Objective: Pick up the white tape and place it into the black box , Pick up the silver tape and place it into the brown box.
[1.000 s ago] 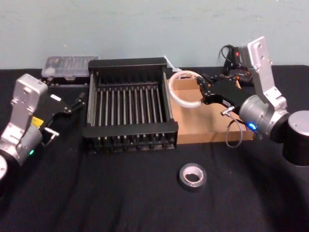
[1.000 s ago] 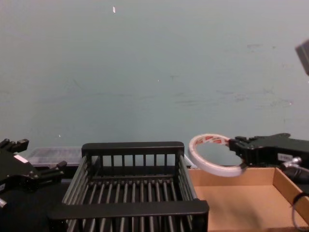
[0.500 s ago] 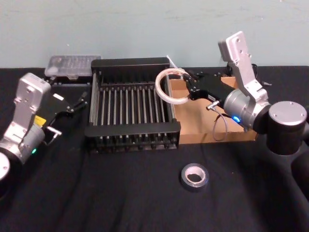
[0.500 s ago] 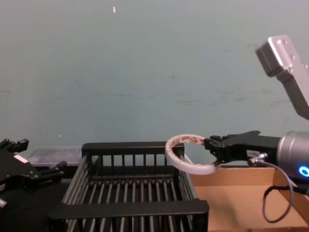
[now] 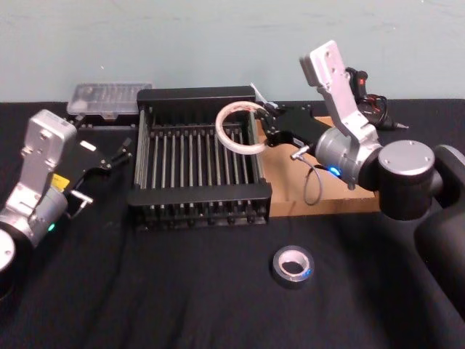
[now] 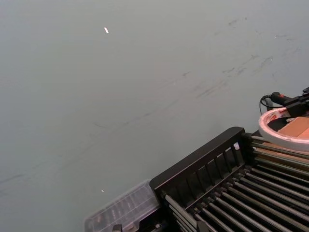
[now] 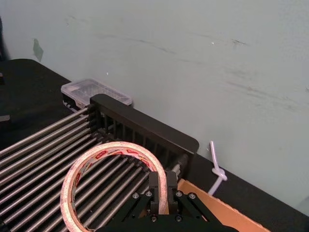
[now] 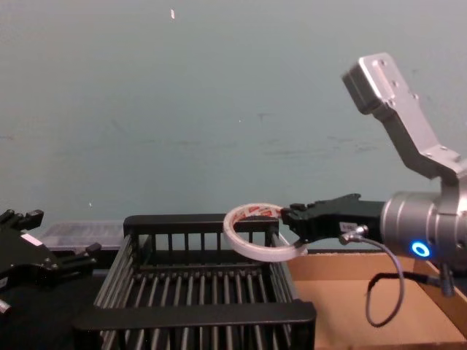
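Above black box [image 5: 195, 195] rim — white tape [image 5: 237, 128]

Matt black box [image 5: 196, 195] (plastic-looking), cardboard brown box [image 5: 341, 205].

A pale blue-green wall [image 5: 182, 40] was observed behind the work area, marked with faint scuffs and scratches. The table [image 5: 167, 291] was covered in black cloth. Lighting was even, and no strong shadows were noted.
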Robot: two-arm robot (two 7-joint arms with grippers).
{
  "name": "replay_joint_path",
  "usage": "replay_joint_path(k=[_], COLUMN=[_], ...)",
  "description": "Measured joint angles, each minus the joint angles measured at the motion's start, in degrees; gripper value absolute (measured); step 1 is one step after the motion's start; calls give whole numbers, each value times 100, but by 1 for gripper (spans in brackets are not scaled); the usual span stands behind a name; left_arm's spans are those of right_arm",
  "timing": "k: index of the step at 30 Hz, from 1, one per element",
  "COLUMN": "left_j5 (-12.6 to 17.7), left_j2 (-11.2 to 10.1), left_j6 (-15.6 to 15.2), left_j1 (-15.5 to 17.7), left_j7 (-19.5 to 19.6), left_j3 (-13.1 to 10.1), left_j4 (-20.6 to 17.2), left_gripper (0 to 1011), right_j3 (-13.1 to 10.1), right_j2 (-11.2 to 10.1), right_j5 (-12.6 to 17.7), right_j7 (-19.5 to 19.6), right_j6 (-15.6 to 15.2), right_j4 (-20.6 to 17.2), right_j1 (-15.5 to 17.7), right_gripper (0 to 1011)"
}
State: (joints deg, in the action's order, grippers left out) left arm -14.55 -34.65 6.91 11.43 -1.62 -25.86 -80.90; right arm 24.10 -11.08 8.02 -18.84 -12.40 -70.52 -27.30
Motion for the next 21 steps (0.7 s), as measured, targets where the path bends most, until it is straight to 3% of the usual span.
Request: replay_joint_path(k=[21], left_j5=[0], left_j2=[0], left_j6=[0], left_j1=[0], left_j7=[0], left_j3=[0], left_j4=[0], left_gripper=[1001], right_j3=[246], right_j2=[388], right_j5=[-321], right_j7=[-76], right_j6=[-10], right_j4=[566], right_j1=[-434], right_gripper=[104])
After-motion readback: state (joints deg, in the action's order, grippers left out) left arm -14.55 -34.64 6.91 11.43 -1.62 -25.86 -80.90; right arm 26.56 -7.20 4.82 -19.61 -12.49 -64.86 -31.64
